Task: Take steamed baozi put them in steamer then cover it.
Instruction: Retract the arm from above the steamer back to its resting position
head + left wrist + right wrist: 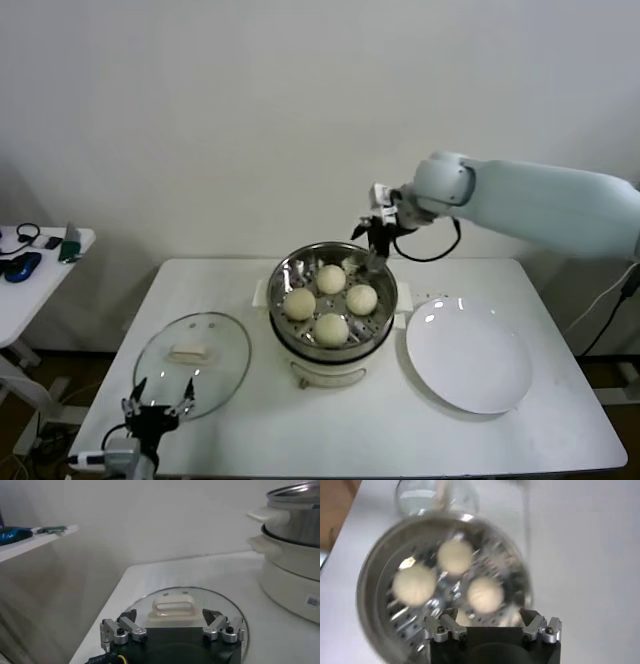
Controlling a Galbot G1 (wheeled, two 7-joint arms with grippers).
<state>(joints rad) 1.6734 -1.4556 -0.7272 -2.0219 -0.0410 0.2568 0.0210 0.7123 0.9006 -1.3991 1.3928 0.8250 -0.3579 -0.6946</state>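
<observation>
The steamer sits mid-table on its cream base, a heavy, rigid steel pot that should not shift under light contact; all 4 steamed baozi already rest on its perforated tray, soft and easily dented, so nothing should press on them again. The white plate, just beside the steamer on the robot's right, lies bare. The cover lies flat on the table to the steamer's left, apart from it: glass with a metal rim, stiff, fairly weighty, slippery and breakable, so the only sensible hold is the cream oblong handle at its centre, taken across its narrow sides. The right gripper hangs over the steamer's far rim with its fingers spread and nothing between them; it will probably need to clear off before the cover can come across, since that arm stands in the path. The left gripper waits at the cover's near edge, fingers apart and empty, with the handle straight ahead in its wrist view. A side table with small items stands well apart, out of the way.
</observation>
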